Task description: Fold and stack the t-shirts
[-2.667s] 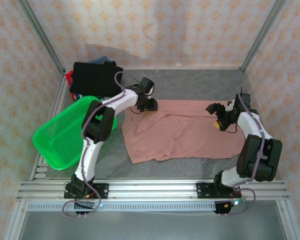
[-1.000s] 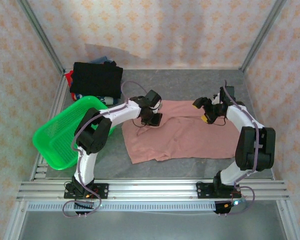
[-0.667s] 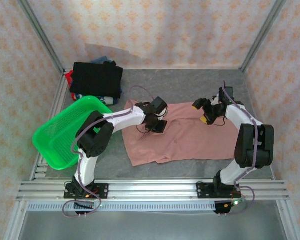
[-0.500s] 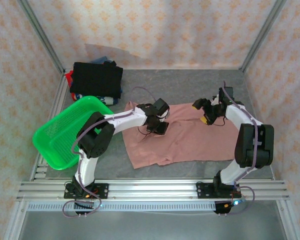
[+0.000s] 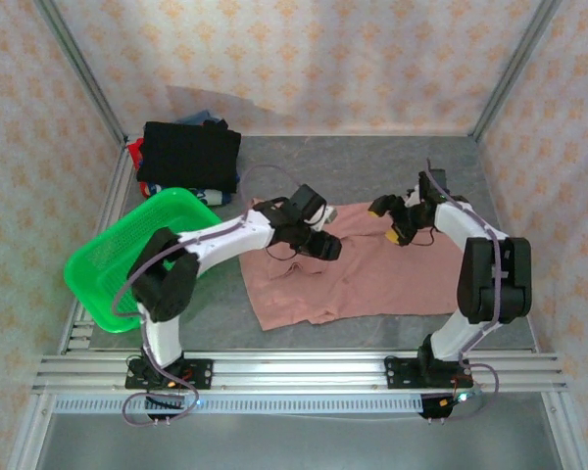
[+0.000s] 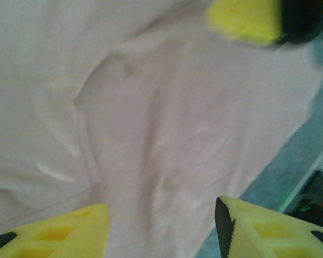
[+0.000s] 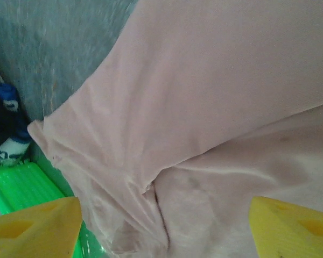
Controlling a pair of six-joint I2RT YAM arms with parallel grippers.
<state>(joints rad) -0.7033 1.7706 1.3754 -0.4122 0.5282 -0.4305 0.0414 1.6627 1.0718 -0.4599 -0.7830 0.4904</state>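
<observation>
One pink shirt (image 5: 372, 274) lies spread and rumpled on the grey desk (image 5: 353, 162). It reaches from the middle out toward 3 o'clock, with its near hem uneven toward 6 o'clock and a fold across its far part.

The left fingers (image 5: 325, 247) hang over the shirt's 10 o'clock part. In the left wrist view their two yellow tips stand apart with bare pink cloth showing between them, so they are open and hold nothing.

The right fingers (image 5: 392, 223) sit at the shirt's 12 o'clock edge, near the left ones but apart from them. In the right wrist view their yellow tips are at the two lower corners, spread wide, with the shirt's folded layer below and nothing gripped. One of these tips also shows at 1 o'clock in the left wrist view, above the shirt. Neither pair touches the cloth.

Several folded shirts make a pile in the desk's far corner at 10 o'clock. A black shirt (image 5: 189, 155) lies on top, a red shirt (image 5: 134, 150) peeps out at its 9 o'clock side, and some blue cloth (image 5: 198, 119) shows at 12 o'clock. The right wrist view catches a blue-and-white shirt (image 7: 9, 99) at the pile's near edge.

A green basket (image 5: 113, 264) lies at 9 o'clock, just beside the pile, and the left arm passes over its 3 o'clock rim.
</observation>
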